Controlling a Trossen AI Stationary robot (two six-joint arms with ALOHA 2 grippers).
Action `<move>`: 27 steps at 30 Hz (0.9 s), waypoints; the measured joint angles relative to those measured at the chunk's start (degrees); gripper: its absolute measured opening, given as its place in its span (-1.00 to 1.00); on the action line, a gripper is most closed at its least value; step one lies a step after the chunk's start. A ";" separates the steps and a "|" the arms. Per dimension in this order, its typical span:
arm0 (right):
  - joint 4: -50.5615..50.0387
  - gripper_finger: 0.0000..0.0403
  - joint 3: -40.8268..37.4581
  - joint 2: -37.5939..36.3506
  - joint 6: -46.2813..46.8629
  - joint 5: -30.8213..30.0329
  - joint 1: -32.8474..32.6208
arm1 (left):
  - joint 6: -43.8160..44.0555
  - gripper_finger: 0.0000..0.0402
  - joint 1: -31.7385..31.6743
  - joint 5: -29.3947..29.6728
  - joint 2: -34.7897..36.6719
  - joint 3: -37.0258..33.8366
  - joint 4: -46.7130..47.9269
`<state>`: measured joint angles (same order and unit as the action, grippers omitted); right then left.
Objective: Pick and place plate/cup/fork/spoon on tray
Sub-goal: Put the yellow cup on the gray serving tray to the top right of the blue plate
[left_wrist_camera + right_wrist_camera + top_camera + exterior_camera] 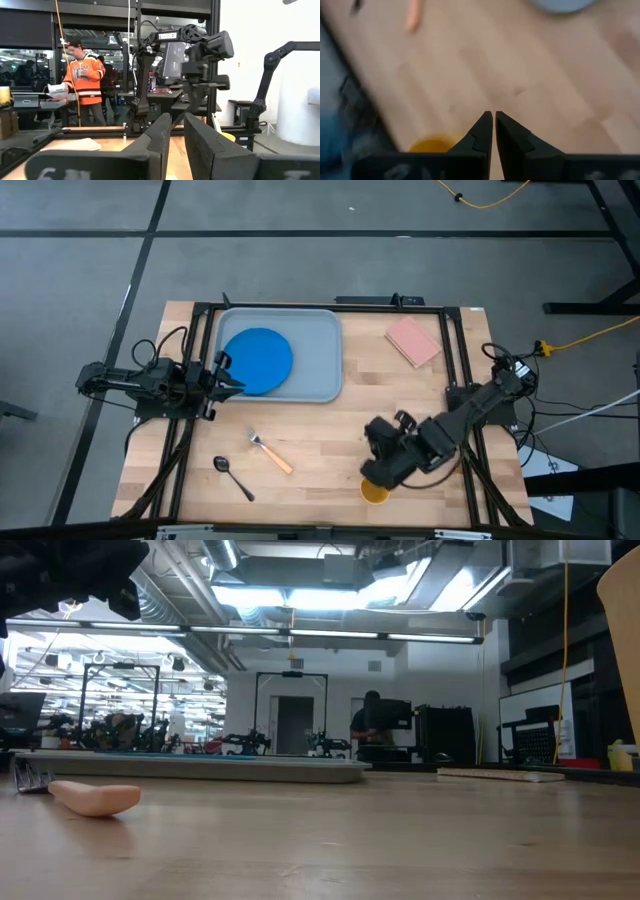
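The blue plate (pixel 257 360) lies flat in the left half of the grey-blue tray (pixel 318 350) at the table's far side. The fork (pixel 270 452), tan handle toward the right, and the dark spoon (pixel 233 477) lie on the wood near the front. The yellow cup (pixel 374 493) stands at the front edge. My right gripper (pixel 493 118) hangs shut above the table just beside the cup (pixel 432 145), pointing steeply down with nothing between its fingers. My left gripper (pixel 228 375) waits at the tray's left rim, its fingers (pixel 160 135) a narrow gap apart and holding nothing.
A pink square pad (pixel 413 340) lies at the far right. Black frame rails run along the table's left and right sides. Bare wood lies between the tray and the cutlery. In the low view the fork's handle (pixel 95 798) lies close by, with the tray (pixel 200 768) behind it.
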<state>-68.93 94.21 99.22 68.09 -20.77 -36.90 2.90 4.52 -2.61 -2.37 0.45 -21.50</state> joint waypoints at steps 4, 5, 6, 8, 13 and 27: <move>2.34 -0.86 0.00 0.00 -11.35 2.64 -3.36 | -0.65 -0.76 0.01 0.00 0.00 -0.02 0.02; 2.81 -0.86 0.00 0.00 -12.26 2.32 -3.95 | -0.95 -0.76 0.01 -0.01 0.00 -0.01 0.01; 3.85 -0.86 0.00 0.00 -12.64 1.56 -4.47 | -1.23 -0.76 0.00 0.00 0.00 -0.01 0.02; 7.24 -0.86 0.00 0.00 -11.25 -1.32 -5.30 | -1.89 -0.76 0.01 0.00 0.00 -0.01 0.02; 21.06 -0.86 0.00 1.19 -15.47 -15.84 -6.17 | -1.95 -0.76 0.02 0.00 0.00 -0.01 0.02; 25.15 -0.86 0.02 3.31 -22.95 -18.88 -6.40 | -1.97 -0.76 0.00 0.00 0.00 -0.01 0.04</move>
<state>-43.79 94.24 102.53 45.14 -39.65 -43.30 0.93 4.51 -2.61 -2.37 0.44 -21.45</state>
